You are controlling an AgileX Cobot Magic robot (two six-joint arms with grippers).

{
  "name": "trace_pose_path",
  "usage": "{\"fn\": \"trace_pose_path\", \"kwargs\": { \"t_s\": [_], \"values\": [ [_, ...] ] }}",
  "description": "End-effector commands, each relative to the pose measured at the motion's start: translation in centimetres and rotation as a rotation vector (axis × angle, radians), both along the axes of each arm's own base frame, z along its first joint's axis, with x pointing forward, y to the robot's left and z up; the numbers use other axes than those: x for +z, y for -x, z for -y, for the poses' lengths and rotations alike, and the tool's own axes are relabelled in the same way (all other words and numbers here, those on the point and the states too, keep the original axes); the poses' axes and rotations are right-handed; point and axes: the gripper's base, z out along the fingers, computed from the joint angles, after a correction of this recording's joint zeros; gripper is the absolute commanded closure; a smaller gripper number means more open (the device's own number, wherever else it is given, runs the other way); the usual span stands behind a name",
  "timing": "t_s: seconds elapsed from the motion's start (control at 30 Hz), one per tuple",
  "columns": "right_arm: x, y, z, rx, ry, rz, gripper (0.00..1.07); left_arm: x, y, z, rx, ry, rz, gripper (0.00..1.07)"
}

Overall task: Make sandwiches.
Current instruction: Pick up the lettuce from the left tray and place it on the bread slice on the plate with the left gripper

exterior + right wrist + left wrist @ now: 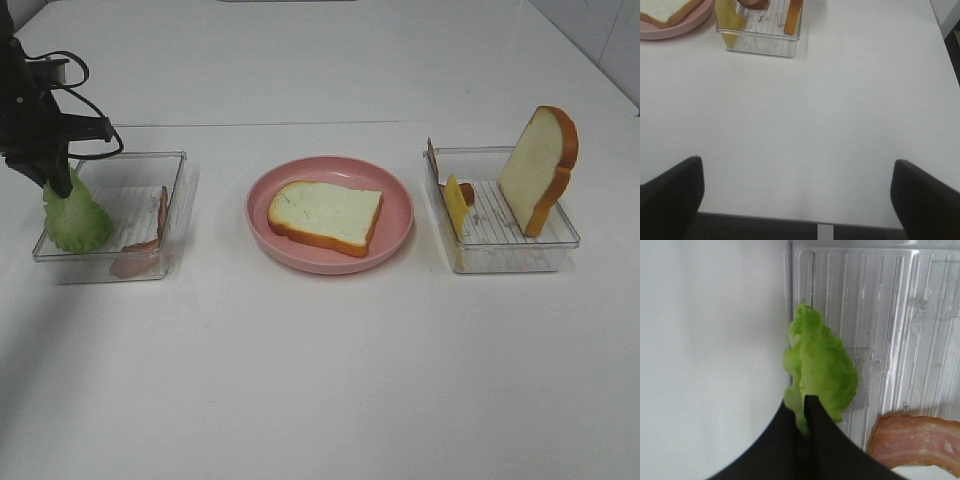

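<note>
My left gripper [58,186] is shut on a green lettuce leaf [78,218], which hangs over the left end of the left clear tray [178,160]. The left wrist view shows the jaws [805,412] pinching the leaf [820,365] above the tray's edge. A brown bacon strip [140,258] lies in that tray and also shows in the left wrist view [920,440]. One white bread slice [325,215] lies flat on the pink plate [330,262]. My right gripper [797,200] is open and empty over bare table. It is out of the exterior view.
The right clear tray [510,262] holds an upright bread slice [538,170], a yellow cheese slice [456,205] and a brown strip [432,158]. That tray [760,45] and the plate [670,31] lie far ahead of the right gripper.
</note>
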Motion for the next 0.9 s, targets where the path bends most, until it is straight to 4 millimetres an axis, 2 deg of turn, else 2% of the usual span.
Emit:
{"fn": "trace_pose_path", "kwargs": {
  "t_s": [0.03,0.13,0.17,0.2,0.23,0.27,0.3,0.37,0.4,0.43,0.47,0.5,0.53,0.57,0.6,0.63,0.67,0.7,0.77,0.8,0.83,0.87,0.9],
  "values": [
    [0.0,0.0,0.0,-0.001,0.004,0.008,0.09,0.4,0.1,0.0,0.008,0.007,0.001,1.07],
    [0.0,0.0,0.0,-0.001,0.004,0.008,0.09,1.2,-0.2,0.1,0.011,0.011,0.007,1.07],
    [0.0,0.0,0.0,-0.001,0.004,0.008,0.09,2.3,-0.5,0.4,0.004,0.017,0.023,1.07],
    [0.0,0.0,0.0,-0.001,0.004,0.008,0.09,2.3,-0.5,0.4,0.004,0.017,0.023,1.07],
    [0.0,0.0,0.0,-0.001,0.004,0.008,0.09,3.5,-0.8,0.8,-0.006,0.02,0.046,1.07],
    [0.0,0.0,0.0,-0.001,0.004,0.008,0.09,3.5,-0.8,0.8,-0.006,0.02,0.046,1.07],
    [0.0,0.0,0.0,-0.001,0.004,0.008,0.09,5.1,-1.3,1.4,-0.017,0.032,0.084,1.07],
    [0.0,0.0,0.0,-0.001,0.004,0.008,0.09,5.7,-1.4,1.9,-0.025,0.039,0.098,1.07],
    [0.0,0.0,0.0,-0.001,0.004,0.008,0.09,7.4,-1.8,2.8,-0.033,0.058,0.15,1.07],
    [0.0,0.0,0.0,-0.002,0.004,0.008,0.09,8.2,-2.0,3.3,-0.034,0.07,0.175,1.07],
    [0.0,0.0,0.0,-0.002,0.004,0.008,0.09,8.2,-2.0,3.3,-0.034,0.07,0.175,1.07],
    [0.0,0.0,0.0,-0.002,0.004,0.008,0.09,9.4,-2.2,4.6,-0.042,0.094,0.221,1.07],
    [0.0,0.0,0.0,-0.002,0.004,0.008,0.09,9.4,-2.2,4.6,-0.042,0.094,0.221,1.07],
    [0.0,0.0,0.0,-0.002,0.004,0.008,0.09,10.5,-2.4,6.1,-0.065,0.121,0.282,1.07],
    [0.0,0.0,0.0,-0.002,0.004,0.008,0.09,11.0,-2.5,6.9,-0.076,0.139,0.314,1.07],
    [0.0,0.0,0.0,-0.002,0.004,0.008,0.09,11.0,-2.5,6.9,-0.076,0.139,0.314,1.07],
    [0.0,0.0,0.0,-0.002,0.004,0.008,0.09,11.6,-2.6,8.5,-0.094,0.176,0.363,1.07],
    [0.0,0.0,0.0,-0.002,0.004,0.008,0.09,11.6,-2.6,8.5,-0.094,0.176,0.363,1.07],
    [0.0,0.0,0.0,-0.002,0.004,0.008,0.09,12.0,-2.6,11.0,-0.117,0.244,0.415,1.07],
    [0.0,0.0,0.0,-0.002,0.004,0.008,0.09,12.0,-2.6,11.0,-0.117,0.244,0.415,1.07],
    [0.0,0.0,0.0,-0.002,0.004,0.008,0.09,12.1,-2.4,12.8,-0.141,0.282,0.436,1.07],
    [0.0,0.0,0.0,-0.002,0.004,0.008,0.09,12.2,-2.3,13.7,-0.154,0.295,0.453,1.07],
    [0.0,0.0,0.0,-0.002,0.004,0.008,0.09,12.2,-2.3,13.7,-0.154,0.295,0.453,1.07]
  ]
}}
